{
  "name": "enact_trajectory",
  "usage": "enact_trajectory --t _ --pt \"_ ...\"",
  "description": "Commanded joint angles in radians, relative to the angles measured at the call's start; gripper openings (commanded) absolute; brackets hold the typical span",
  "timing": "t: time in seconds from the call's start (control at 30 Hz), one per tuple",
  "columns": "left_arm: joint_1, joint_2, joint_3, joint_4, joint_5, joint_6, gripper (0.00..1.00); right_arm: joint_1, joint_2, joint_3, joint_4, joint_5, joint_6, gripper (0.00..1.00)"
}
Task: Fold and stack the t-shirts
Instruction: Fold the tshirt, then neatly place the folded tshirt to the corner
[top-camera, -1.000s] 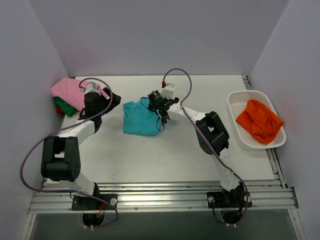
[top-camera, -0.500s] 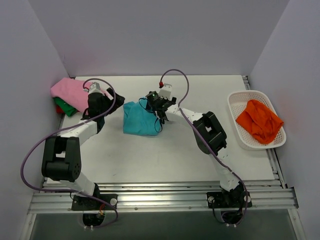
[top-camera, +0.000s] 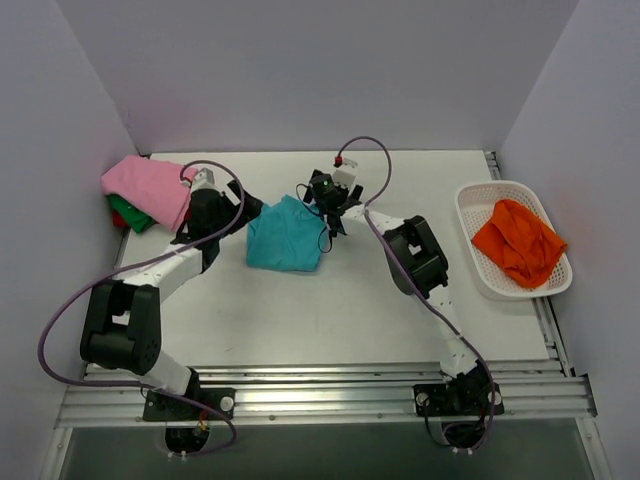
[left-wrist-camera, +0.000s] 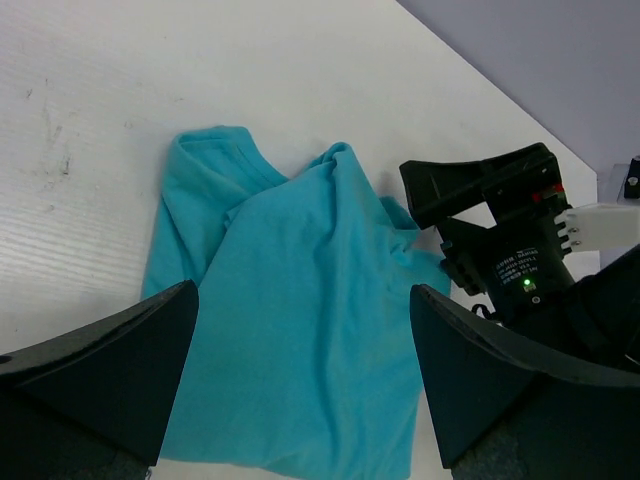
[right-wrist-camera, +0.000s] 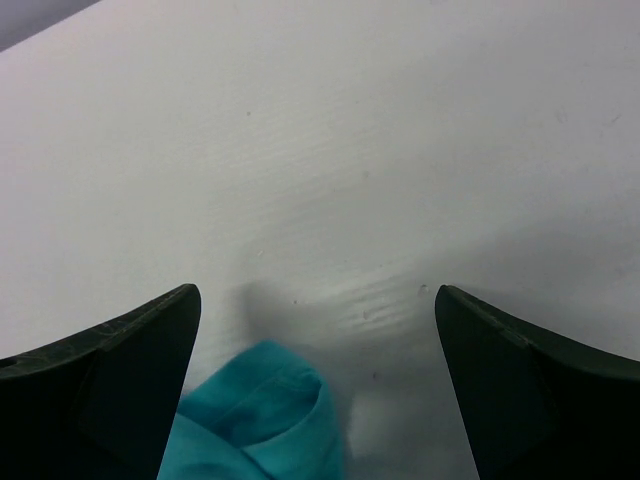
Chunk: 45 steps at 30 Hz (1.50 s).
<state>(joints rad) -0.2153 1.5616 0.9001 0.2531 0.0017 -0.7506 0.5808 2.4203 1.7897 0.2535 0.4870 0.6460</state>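
The teal t-shirt lies loosely folded on the white table between my two arms, its far edge bunched into a peak. It fills the left wrist view, and only one corner shows in the right wrist view. My left gripper is open and empty at the shirt's left edge, its fingers spread over the cloth. My right gripper is open and empty at the shirt's far right corner. Pink, green and red shirts are stacked at the far left.
A white lattice basket at the right edge holds an orange shirt. Grey walls close in the left, back and right sides. A metal rail runs along the near edge. The right gripper's black body shows in the left wrist view.
My left gripper has moved right, from the pink stack to the teal shirt's left edge. My right gripper has shifted back and to the right, and the shirt's far edge now rises in a peak.
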Motion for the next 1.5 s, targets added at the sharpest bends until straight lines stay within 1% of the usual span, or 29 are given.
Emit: enact_trajectory --t 0.0,0.13,0.17,0.2,0.27,0.3,0.33,0.37,0.4,0.43,0.47,0.5,0.53,0.57,0.6,0.63,0.73,0.77,0.8,0.87,0.9,0.97,1.0,1.07,1.2,1.33,1.37,1.43,1.47 --pt "-0.005 -0.099 -0.006 -0.026 -0.048 -0.007 0.96 -0.010 0.031 0.002 0.064 -0.027 -0.014 0.99" --pt "-0.053 -0.239 -0.070 -0.031 -0.114 -0.052 0.96 -0.015 -0.015 -0.024 0.116 0.085 -0.066 0.99" --pt "-0.068 -0.276 -0.078 -0.069 -0.136 -0.064 0.96 -0.022 -0.029 -0.036 0.124 0.093 -0.075 1.00" --pt "-0.088 -0.344 -0.095 -0.089 -0.187 -0.093 0.96 -0.024 -0.059 -0.042 0.128 0.100 -0.083 1.00" --pt "-0.159 -0.412 -0.127 -0.144 -0.253 -0.150 0.96 -0.030 -0.096 -0.056 0.128 0.125 -0.097 1.00" --pt "-0.186 -0.473 -0.188 -0.149 -0.285 -0.235 0.96 -0.032 -0.143 -0.085 0.127 0.137 -0.100 1.00" --pt "-0.240 -0.501 -0.231 -0.112 -0.327 -0.289 0.95 -0.030 -0.171 -0.107 0.131 0.148 -0.100 1.00" --pt "-0.268 -0.527 -0.284 -0.077 -0.347 -0.343 0.95 -0.030 -0.199 -0.134 0.136 0.154 -0.095 1.00" --pt "-0.300 -0.570 -0.344 -0.024 -0.370 -0.456 0.95 -0.032 -0.263 -0.166 0.144 0.163 -0.089 1.00" --pt "-0.333 -0.583 -0.469 0.041 -0.403 -0.505 0.95 -0.030 -0.300 -0.238 0.151 0.170 -0.080 1.00" --pt "-0.405 -0.584 -0.525 0.186 -0.481 -0.541 0.95 -0.032 -0.369 -0.275 0.153 0.173 -0.057 1.00" --pt "-0.435 -0.572 -0.559 0.228 -0.518 -0.585 0.94 -0.032 -0.404 -0.314 0.151 0.179 -0.042 1.00" --pt "-0.459 -0.566 -0.569 0.236 -0.558 -0.596 0.94 -0.032 -0.444 -0.396 0.151 0.183 -0.026 1.00" --pt "-0.481 -0.554 -0.560 0.207 -0.618 -0.604 0.94 -0.032 -0.482 -0.439 0.153 0.186 0.000 1.00" --pt "-0.511 -0.523 -0.552 0.195 -0.641 -0.627 0.94 -0.032 -0.563 -0.484 0.158 0.196 0.010 1.00" --pt "-0.525 -0.503 -0.549 0.193 -0.663 -0.648 0.94 -0.030 -0.605 -0.566 0.164 0.197 0.020 1.00" --pt "-0.565 -0.391 -0.549 0.258 -0.726 -0.728 0.94 -0.029 -0.754 -0.667 0.156 0.222 0.040 1.00" --pt "-0.567 -0.355 -0.520 0.258 -0.735 -0.752 0.94 -0.029 -0.786 -0.717 0.148 0.231 0.046 1.00" --pt "-0.569 -0.288 -0.503 0.258 -0.740 -0.791 0.94 -0.027 -0.855 -0.739 0.144 0.237 0.052 1.00" --pt "-0.564 -0.221 -0.474 0.274 -0.740 -0.834 0.94 -0.026 -0.946 -0.795 0.125 0.255 0.053 1.00" --pt "-0.559 -0.159 -0.452 0.299 -0.724 -0.858 0.94 -0.025 -0.972 -0.809 0.116 0.265 0.058 1.00" --pt "-0.544 -0.097 -0.431 0.353 -0.697 -0.894 0.94 -0.025 -1.047 -0.848 0.089 0.288 0.058 1.00" --pt "-0.541 -0.037 -0.402 0.370 -0.669 -0.926 0.94 -0.024 -1.067 -0.858 0.073 0.297 0.060 1.00" --pt "-0.535 0.023 -0.365 0.390 -0.651 -0.951 0.94 -0.025 -1.124 -0.880 0.064 0.315 0.058 1.00" --pt "-0.510 0.175 -0.258 0.347 -0.586 -1.038 0.94 -0.032 -1.179 -0.923 0.052 0.343 0.058 1.00" --pt "-0.458 0.288 -0.159 0.376 -0.539 -1.066 0.94 -0.033 -1.208 -0.944 0.029 0.364 0.057 1.00" --pt "-0.443 0.314 -0.144 0.388 -0.504 -1.067 0.94 -0.035 -1.218 -0.949 0.030 0.366 0.057 1.00" --pt "-0.401 0.392 -0.107 0.417 -0.474 -1.066 0.94 -0.038 -1.227 -0.960 0.035 0.372 0.053 1.00" --pt "-0.386 0.457 -0.068 0.437 -0.438 -1.054 0.94 -0.039 -1.233 -0.963 0.036 0.372 0.050 1.00"
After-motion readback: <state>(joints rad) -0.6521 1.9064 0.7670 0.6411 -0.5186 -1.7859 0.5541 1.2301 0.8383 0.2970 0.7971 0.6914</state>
